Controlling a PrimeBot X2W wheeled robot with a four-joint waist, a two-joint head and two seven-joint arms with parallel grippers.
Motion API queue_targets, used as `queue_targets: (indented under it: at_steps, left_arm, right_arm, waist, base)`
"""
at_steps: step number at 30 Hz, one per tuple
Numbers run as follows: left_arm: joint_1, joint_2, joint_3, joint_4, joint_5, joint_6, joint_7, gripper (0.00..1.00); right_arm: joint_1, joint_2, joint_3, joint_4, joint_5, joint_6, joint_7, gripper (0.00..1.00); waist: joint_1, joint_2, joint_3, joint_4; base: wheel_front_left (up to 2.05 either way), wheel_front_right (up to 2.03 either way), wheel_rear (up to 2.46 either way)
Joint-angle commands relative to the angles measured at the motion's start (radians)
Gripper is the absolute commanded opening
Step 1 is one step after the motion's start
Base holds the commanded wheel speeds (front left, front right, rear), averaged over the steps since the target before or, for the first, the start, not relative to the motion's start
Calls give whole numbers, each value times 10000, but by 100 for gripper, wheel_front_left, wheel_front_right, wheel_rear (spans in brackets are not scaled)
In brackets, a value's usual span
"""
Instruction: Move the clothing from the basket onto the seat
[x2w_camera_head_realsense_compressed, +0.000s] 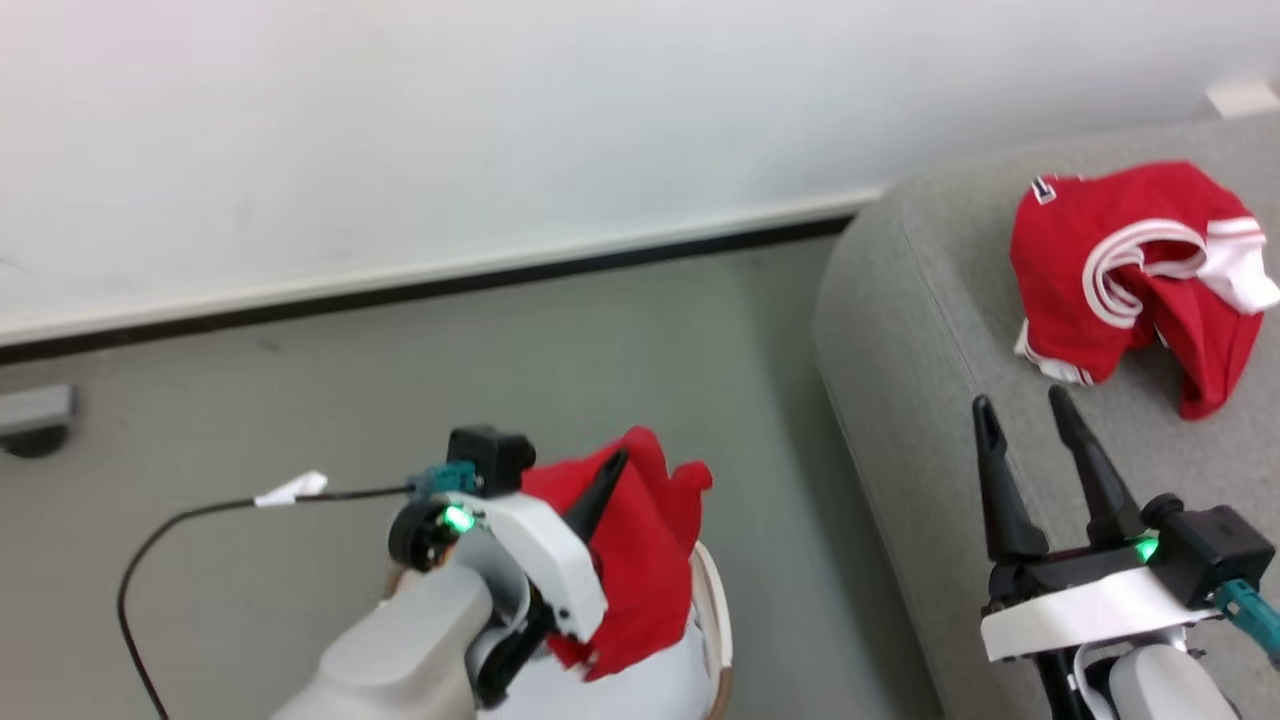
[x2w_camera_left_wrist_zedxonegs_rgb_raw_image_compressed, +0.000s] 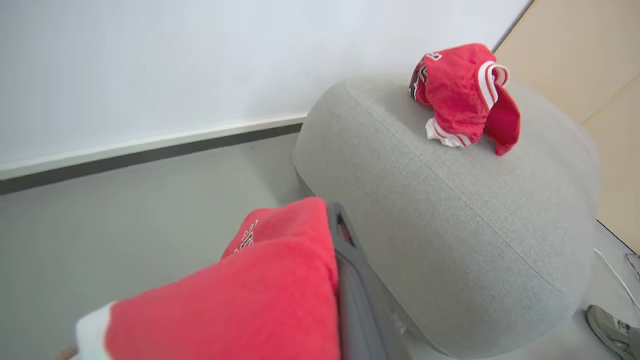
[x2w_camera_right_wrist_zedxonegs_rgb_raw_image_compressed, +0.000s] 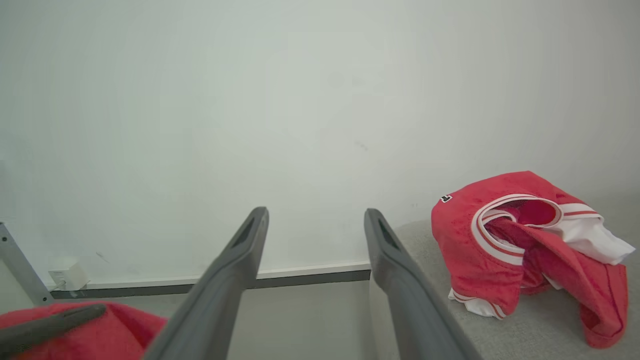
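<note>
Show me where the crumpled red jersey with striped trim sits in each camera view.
Head view: red jersey, upper right.
Left wrist view: red jersey, upper right.
Right wrist view: red jersey, right side, mid-height.
Shared landmark: the large grey woven-fabric seat beneath it.

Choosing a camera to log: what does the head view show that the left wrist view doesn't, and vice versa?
Head view: basket rim, open right gripper by the seat's edge, black floor cable. Left wrist view: white lettering on the shorts, a shoe beside the seat. Both: jersey lying on the seat, shorts gripped by the left gripper.
</note>
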Motion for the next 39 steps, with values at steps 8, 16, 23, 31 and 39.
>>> queue_targets:
  at_steps: [8,16,23,31,39]
  left_arm:
    - [194,270,1472,-1713,1539,313,-26,0]
    - [276,487,2110,-3134,2409,576,-28,0]
    - [335,669,2261,-4149,2687,831,-29,0]
    - [550,769,2168,-4757,2801,1067,-25,0]
    - [735,753,2035,-5034,2823,1170,-26,0]
  right_arm:
    - [436,48,600,103,441,-22,2,100]
    - [644,73,1147,239,515,-22,0,100]
    - [761,67,1568,356,525,-22,0,100]
    - [666,-40,1893,438,581,-22,0,100]
    - [536,-241,2546,573,540,-22,2,100]
  waist:
    - [2,0,-1099,721]
    - [2,0,-1432,1010]
    - [2,0,-1555,1105]
    - [2,0,-1570,1118]
    - [2,0,-1554,1180]
  base:
    - [0,0,0]
    - [0,0,0]
    - [0,0,0]
    - [0,0,0]
    - [0,0,0]
